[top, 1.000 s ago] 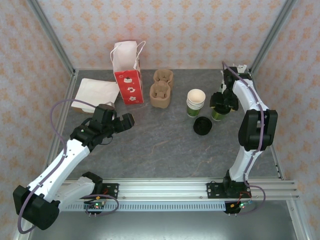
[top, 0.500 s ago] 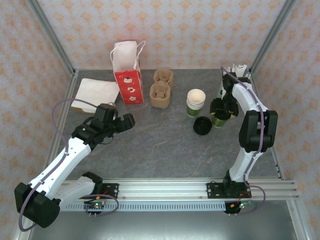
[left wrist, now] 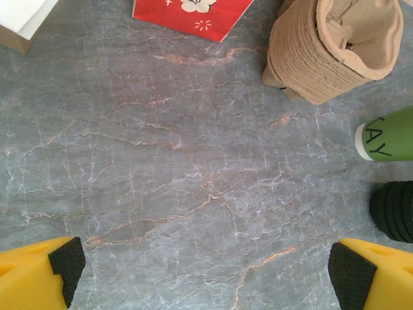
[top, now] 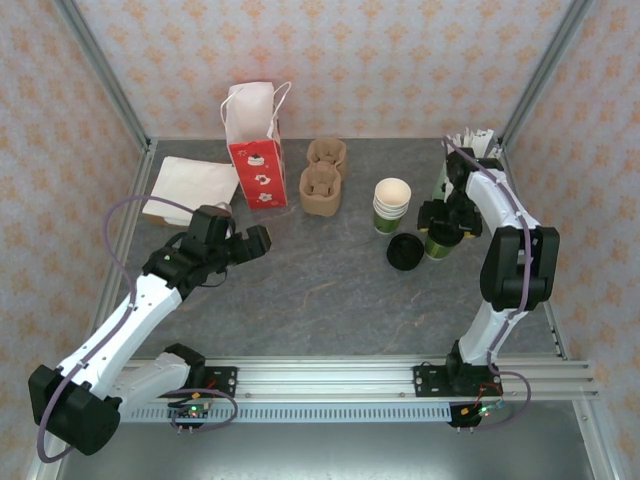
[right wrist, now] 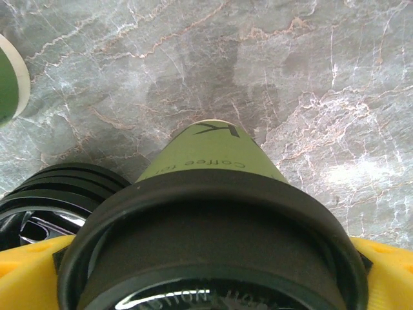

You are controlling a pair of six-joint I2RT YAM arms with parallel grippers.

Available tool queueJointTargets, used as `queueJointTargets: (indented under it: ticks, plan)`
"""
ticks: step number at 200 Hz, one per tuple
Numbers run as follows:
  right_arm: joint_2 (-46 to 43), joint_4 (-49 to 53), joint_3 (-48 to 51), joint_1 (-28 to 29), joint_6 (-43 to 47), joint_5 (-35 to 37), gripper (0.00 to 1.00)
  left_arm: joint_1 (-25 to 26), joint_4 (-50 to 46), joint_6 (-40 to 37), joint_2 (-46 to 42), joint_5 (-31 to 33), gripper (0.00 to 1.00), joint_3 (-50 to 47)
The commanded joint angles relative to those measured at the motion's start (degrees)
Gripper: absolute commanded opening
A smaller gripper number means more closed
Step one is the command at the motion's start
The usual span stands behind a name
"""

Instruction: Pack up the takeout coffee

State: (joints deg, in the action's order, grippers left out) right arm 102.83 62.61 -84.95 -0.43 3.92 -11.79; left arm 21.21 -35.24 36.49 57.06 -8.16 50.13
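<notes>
A dark green coffee cup with a black lid stands right of the loose lids, and my right gripper is open around it just under the lid. In the right wrist view the cup fills the space between the yellow fingers. I cannot tell whether its base touches the table. A stack of open green cups, cream inside, stands left of it. A stack of black lids lies in front of that. My left gripper hovers open over bare table, its pads wide apart.
The brown pulp carrier sits at the back centre, with the red and white gift bag to its left. White napkins lie at the far left. A pale cup of white sticks stands in the back right corner.
My right gripper has drawn the lidded cup a little toward the near edge. The left gripper has shifted only slightly.
</notes>
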Motion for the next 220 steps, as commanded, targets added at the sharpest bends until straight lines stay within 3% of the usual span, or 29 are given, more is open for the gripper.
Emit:
queueJointTargets:
  ticks: [1, 117, 140, 176, 220]
  plan:
    - [-2.9, 0.0, 0.5, -0.3, -0.3, 1.2, 0.99, -0.6, 0.0, -0.7, -0.5, 0.4, 1.0, 1.8]
    - [-14.5, 6.3, -3.6, -0.3, -3.2, 6.1, 0.99, -0.6, -3.1, -2.2, -0.3, 0.8, 1.0, 6.6]
    - [-19.4, 5.8, -3.1, -0.3, -3.9, 1.8, 1.0, -0.6, -3.9, -2.6, 0.3, 0.9, 1.0, 8.6]
    - [-28.5, 3.1, 0.3, -0.3, -6.0, -4.7, 0.93, -1.1, -7.0, -4.5, 2.3, 1.0, 1.0, 14.7]
    - [-39.8, -4.6, 6.2, -0.2, -12.7, -19.7, 0.84, -7.9, -12.1, -9.4, 7.3, -2.3, 1.0, 27.5]
